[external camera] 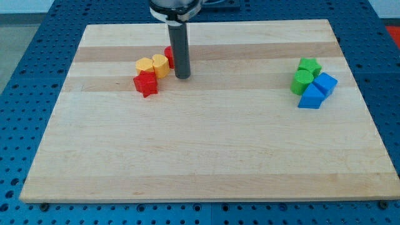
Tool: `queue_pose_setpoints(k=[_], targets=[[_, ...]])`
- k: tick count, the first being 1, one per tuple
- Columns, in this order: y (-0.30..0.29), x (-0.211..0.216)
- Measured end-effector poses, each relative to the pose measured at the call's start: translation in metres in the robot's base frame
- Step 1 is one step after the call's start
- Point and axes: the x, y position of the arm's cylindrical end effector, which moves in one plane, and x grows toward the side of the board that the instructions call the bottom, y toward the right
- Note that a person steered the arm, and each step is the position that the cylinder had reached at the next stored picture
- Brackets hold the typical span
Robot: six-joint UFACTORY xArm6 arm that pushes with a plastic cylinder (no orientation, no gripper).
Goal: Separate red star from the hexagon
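Observation:
The red star (pixel 145 84) lies at the upper left of the wooden board (pixel 206 156). It touches the yellow hexagon (pixel 145 64) above it, and a yellow heart (pixel 160 65) sits just to that block's right. A second red block (pixel 169 56) is partly hidden behind the rod. My tip (pixel 182 77) rests on the board just right of the yellow heart, up and right of the red star.
At the view's right stands a cluster: a green star (pixel 309 65), a green round block (pixel 302 81), and two blue blocks (pixel 325 82) (pixel 311 97). The board lies on a blue perforated table (pixel 37 56).

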Motion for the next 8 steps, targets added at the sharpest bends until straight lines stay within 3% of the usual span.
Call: queue_pose_setpoints(k=[2,5,8], targets=[[-0.009,0.038],[-0.077,0.040],[-0.097,0.047]])
